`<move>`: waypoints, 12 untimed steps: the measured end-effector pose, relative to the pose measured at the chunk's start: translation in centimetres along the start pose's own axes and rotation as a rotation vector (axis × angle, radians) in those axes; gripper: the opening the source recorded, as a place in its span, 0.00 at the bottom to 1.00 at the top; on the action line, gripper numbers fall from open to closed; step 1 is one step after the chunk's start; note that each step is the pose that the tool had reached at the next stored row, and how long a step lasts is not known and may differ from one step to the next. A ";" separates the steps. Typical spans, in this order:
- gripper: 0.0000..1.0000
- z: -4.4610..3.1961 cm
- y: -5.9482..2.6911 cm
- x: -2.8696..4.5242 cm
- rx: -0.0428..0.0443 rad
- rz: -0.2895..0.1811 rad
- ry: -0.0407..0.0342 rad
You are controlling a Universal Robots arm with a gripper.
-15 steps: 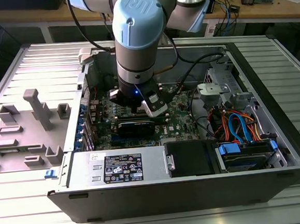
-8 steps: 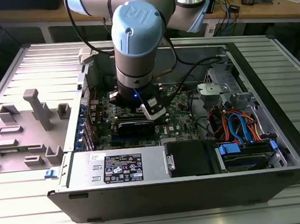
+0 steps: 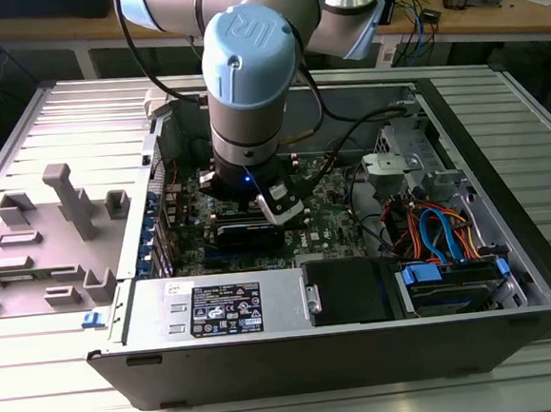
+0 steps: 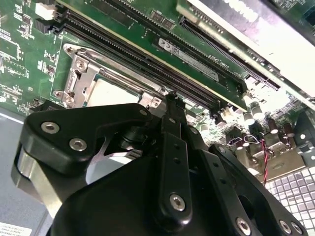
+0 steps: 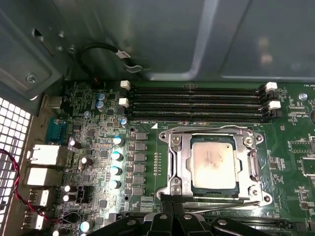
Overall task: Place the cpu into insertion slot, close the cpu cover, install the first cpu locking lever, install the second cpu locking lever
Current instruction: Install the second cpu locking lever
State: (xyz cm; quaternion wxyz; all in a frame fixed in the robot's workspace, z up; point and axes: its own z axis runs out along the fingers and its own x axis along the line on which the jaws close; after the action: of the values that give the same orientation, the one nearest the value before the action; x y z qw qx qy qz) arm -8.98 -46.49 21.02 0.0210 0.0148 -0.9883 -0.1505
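The cpu (image 5: pixel 213 164), a square chip with a silver-grey top, lies seated in the insertion slot (image 5: pixel 178 162) on the green board. The cpu cover (image 5: pixel 254 169), a silver frame, lies flat around the chip. A thin wire locking lever (image 5: pixel 221 205) runs along the socket edge closest to my fingers. My gripper (image 5: pixel 173 210) sits at that edge with its black fingers close together and nothing seen between them. In the second wrist view the gripper (image 4: pixel 171 98) hides most of the insertion slot (image 4: pixel 78 73), with a corner of the cpu (image 4: pixel 110 92) showing. In the exterior view the gripper (image 3: pixel 278 209) hangs low over the motherboard.
Long black memory slots (image 5: pixel 197 103) run just beyond the socket, and capacitors (image 5: pixel 116 156) stand beside it. The grey case wall (image 5: pixel 147 34) rises behind. A power supply (image 3: pixel 222 310) and a cabled drive bay (image 3: pixel 441 250) flank the board. A grey fixture (image 3: pixel 49 243) lies at the exterior view's left.
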 end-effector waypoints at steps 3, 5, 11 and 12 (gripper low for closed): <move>0.11 -0.03 -0.09 0.00 0.0000 0.000 0.0000; 0.11 -0.02 -0.12 0.00 -0.0001 0.000 -0.0001; 0.11 0.52 -0.29 0.10 -0.0194 -0.001 -0.0006; 0.11 0.56 -0.30 0.16 -0.0217 -0.001 -0.0005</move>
State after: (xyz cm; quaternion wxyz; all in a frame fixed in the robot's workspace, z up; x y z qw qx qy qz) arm -9.17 -46.62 20.41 0.0209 0.0150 -0.9866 -0.1612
